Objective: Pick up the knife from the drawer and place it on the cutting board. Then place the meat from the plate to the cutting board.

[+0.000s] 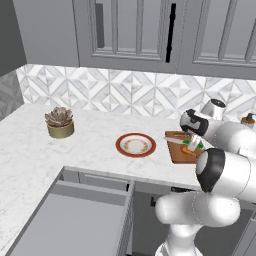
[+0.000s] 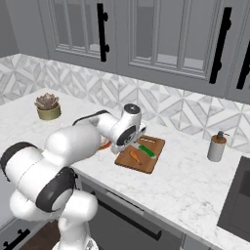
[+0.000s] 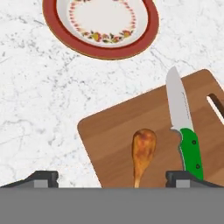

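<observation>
Dark finger tips of the claw (image 3: 112, 177) are being held wide apart over the cutting board (image 3: 122, 131), with nothing clasped between them; the claw is released. Just above the gap, the meat (image 3: 143, 151) is being shown by the hand view as one glossy orange-red chunk, rounded at one end and tapering toward the claw, lying flat on the board. Beside it, on the same board, one knife (image 3: 183, 127) is being seen with a pale steel blade and a bright green handle set with two small rivets; its handle end is being met by one finger tip at the picture's edge.

Grain and a cut-out slot at the board's far corner are being revealed by the hand view. One plate (image 3: 101, 27), round, red-brown at the rim with a cream centre ringed by small flowers, is being shown off the board on white veined marble counter (image 3: 39, 109).

From the left base view, the board (image 1: 177, 150) is being partly hidden by the arm, the plate (image 1: 135, 145) is being seen bare just beside it, and one drawer (image 1: 75, 220), grey and flat inside, is being shown pulled out below the counter, well away from the board. One potted succulent (image 1: 59, 122) is being seen beyond the plate.

From the right base view, the meat (image 2: 135, 156) and knife (image 2: 146, 151) are being seen side by side on the board (image 2: 146, 163), with one soap dispenser (image 2: 217, 146) well apart from it.
</observation>
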